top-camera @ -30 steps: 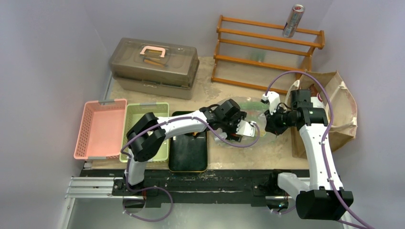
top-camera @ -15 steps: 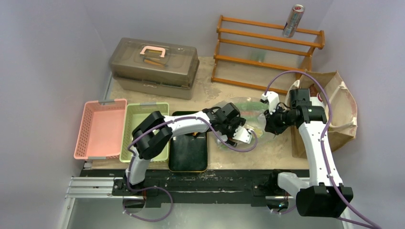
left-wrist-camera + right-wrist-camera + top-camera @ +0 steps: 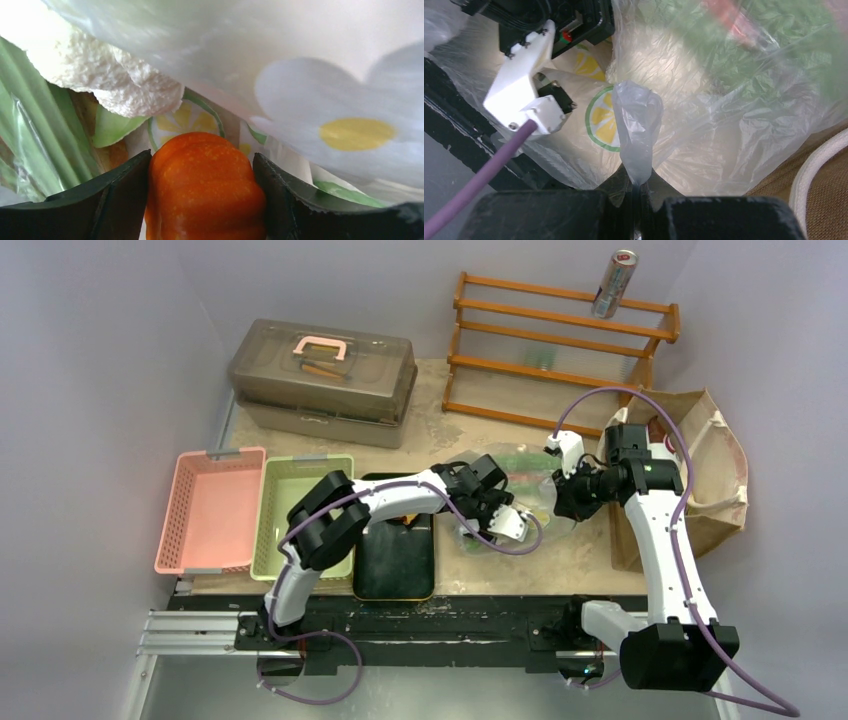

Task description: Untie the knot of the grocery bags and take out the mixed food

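The transparent plastic bag (image 3: 520, 472) lies at mid-table, its mouth toward the left arm. My left gripper (image 3: 497, 524) is inside it. In the left wrist view both fingers press the sides of an orange bell pepper (image 3: 205, 185), so the left gripper (image 3: 202, 197) is shut on it. White cauliflower (image 3: 100, 75), green pods (image 3: 30, 130) and a lemon-print packet (image 3: 185, 117) lie just beyond. My right gripper (image 3: 639, 187) is shut on a twisted bit of the bag's plastic (image 3: 636, 130), holding it from the right (image 3: 557, 502). The brown fabric bag (image 3: 715, 470) lies at the right edge.
A grey-brown lidded case (image 3: 322, 368) sits at the back left. A wooden rack (image 3: 560, 350) with a silver can (image 3: 614, 284) on top stands at the back. A pink basket (image 3: 208, 510), a green basket (image 3: 290, 495) and a black tray (image 3: 395, 560) line the near left.
My left gripper has shifted a little left and nearer inside the plastic bag, and its jaws have narrowed onto the bell pepper. The right gripper keeps its hold, barely moved.
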You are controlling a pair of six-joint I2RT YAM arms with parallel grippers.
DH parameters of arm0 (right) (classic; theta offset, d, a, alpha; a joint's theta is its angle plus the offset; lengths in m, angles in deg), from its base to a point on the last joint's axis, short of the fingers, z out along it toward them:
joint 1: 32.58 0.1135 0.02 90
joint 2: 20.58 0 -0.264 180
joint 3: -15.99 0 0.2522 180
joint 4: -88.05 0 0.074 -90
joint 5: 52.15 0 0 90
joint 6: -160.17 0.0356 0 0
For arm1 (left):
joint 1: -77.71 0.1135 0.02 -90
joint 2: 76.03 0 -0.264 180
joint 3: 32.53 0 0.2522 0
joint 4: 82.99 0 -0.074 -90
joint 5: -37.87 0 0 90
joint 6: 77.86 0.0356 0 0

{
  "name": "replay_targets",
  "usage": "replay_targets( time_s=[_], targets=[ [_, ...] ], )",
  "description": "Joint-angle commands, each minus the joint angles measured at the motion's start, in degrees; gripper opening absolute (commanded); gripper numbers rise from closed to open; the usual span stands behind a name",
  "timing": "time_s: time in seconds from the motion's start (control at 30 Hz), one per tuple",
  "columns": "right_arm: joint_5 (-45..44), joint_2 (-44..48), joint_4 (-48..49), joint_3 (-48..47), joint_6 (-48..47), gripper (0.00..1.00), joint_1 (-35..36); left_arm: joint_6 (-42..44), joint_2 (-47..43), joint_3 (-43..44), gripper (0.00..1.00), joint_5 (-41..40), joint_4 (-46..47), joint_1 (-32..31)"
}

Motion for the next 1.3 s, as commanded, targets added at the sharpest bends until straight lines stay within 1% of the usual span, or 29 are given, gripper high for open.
replay_targets(
  time_s=[0.0, 0.13, 0.23, 0.33, 0.43, 0.5, 0.6, 0.7, 0.77, 0.87, 0.93, 0.97, 1.1, 1.2, 1.27],
  targets=[
    [0.26, 0.23, -0.2, -1.88, -0.53, 0.0, -0.27, -1.93, -8.83, -1.73, 0.48, 3.74, -1.26, 0.19],
    [0.9, 0.37, 0.22, -1.84, -0.03, 0.0, -0.27, -6.94, -17.46, -4.0, 0.44, 8.03, 3.08, -1.07],
    [1.13, 0.62, 0.54, -2.07, 0.64, 0.0, -0.27, -12.33, -21.52, -3.63, 0.42, 11.43, 6.21, -1.77],
    [1.2, 0.98, 1.49, -2.25, 1.62, 0.0, -0.27, -18.09, -24.04, -1.88, 0.41, 15.35, 8.03, -1.77],
    [1.6, 1.02, 3.02, -2.59, 3.8, 0.0, -0.27, -22.48, -25.96, -1.53, 0.4, 20.97, 10.06, -1.77],
    [2.21, 0.87, 3.87, -3.17, 5.12, 0.0, -0.26, -26.18, -26.24, -1.19, 0.4, 22.78, 12.0, -1.77],
    [2.88, 0.58, 4.87, -4.59, 6.8, 0.0, -0.27, -29.37, -25.03, 0.0, 0.4, 22.13, 13.4, -1.69],
    [3.09, 0.35, 5.46, -5.91, 7.79, 0.0, -0.27, -29.16, -23.34, 0.1, 0.4, 20.11, 15.01, -1.41],
    [3.02, 0.33, 5.76, -6.75, 8.08, 0.0, -0.27, -29.43, -21.67, 0.55, 0.4, 17.18, 16.04, -0.99],
    [3.13, 0.38, 6.6, -7.57, 8.96, 0.0, -0.26, -34.49, -20.28, 2.07, 0.39, 19.49, 18.25, 1.5],
    [1.22, 0.79, 7.81, -8.4, 9.94, 0.0, -0.35, -37.69, -21.3, 2.55, 0.38, 20.96, 20.14, 2.76],
    [0.44, 1.17, 9.03, -8.98, 10.15, 0.0, -0.36, -37.98, -22.2, 2.73, 0.39, 21.52, 20.41, 3.13],
    [-0.72, 0.29, 12.96, -12.81, 13.03, 0.0, -0.35, -35.81, -25.81, 3.46, 0.38, 21.5, 17.96, 3.24],
    [0.72, -1.4, 14.25, -17.42, 16.38, 0.0, -0.36, -36.3, -28.48, 3.69, 0.39, 21.52, 15.79, 4.86],
    [2.37, -1.42, 14.68, -18.81, 17.64, 0.0, -0.36, -36.71, -30.8, 3.44, 0.38, 21.49, 14.31, 6.2]
  ],
)
